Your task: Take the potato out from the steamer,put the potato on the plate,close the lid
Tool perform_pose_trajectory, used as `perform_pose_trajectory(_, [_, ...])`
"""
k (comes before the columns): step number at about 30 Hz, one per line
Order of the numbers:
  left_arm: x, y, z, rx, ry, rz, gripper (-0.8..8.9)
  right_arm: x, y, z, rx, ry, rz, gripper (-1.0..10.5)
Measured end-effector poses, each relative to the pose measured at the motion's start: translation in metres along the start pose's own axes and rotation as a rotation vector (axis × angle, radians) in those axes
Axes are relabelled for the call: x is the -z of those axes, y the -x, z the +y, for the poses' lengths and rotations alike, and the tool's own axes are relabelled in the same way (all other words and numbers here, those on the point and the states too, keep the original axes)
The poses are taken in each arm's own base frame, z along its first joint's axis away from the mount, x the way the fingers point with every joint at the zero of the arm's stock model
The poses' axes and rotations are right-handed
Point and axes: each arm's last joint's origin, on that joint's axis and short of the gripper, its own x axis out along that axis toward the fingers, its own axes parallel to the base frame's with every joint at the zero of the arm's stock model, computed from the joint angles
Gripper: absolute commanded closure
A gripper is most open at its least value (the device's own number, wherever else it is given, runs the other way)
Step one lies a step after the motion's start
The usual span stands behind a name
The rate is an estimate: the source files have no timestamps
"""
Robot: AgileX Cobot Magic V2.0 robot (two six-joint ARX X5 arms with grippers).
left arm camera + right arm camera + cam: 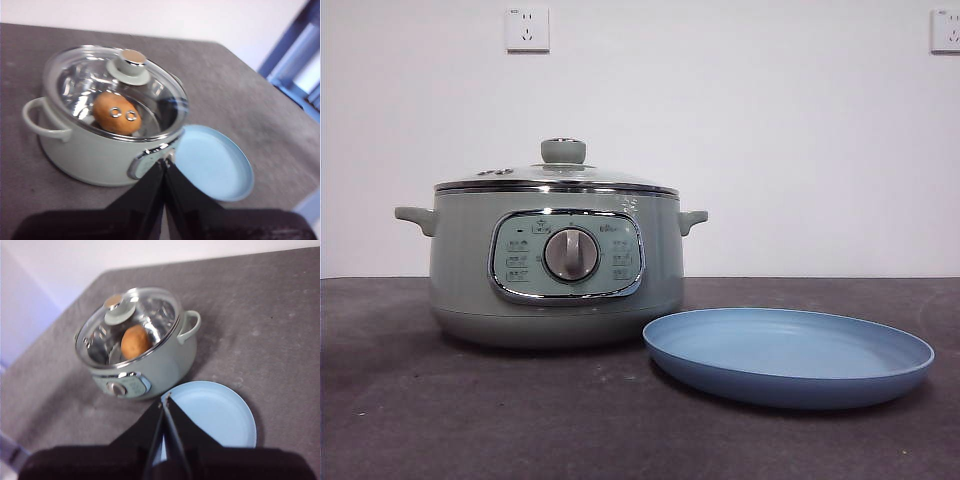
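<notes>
The sage-green steamer (555,265) stands on the table with its glass lid (560,178) on it, closed. The potato (116,113) lies inside, seen through the lid in the left wrist view, and it also shows in the right wrist view (135,341). The blue plate (788,352) lies empty beside the steamer, to its right in the front view. My left gripper (164,164) is shut and empty, high up and well short of the steamer. My right gripper (165,399) is shut and empty, high up and well short of the plate (215,412). Neither arm shows in the front view.
The dark grey tabletop (420,420) spreads around the steamer and plate. A white wall with two sockets (527,29) stands behind. A blue frame (295,50) stands past the table's edge in the left wrist view.
</notes>
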Motion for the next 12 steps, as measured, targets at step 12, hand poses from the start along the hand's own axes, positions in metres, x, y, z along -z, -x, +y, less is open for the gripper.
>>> perform_pose_trajectory(12, [-0.03, -0.002, -0.004, 0.066, -0.075, 0.091, 7.93, -0.026, -0.007, 0.008, -0.086, 0.149, 0.126, 8.6])
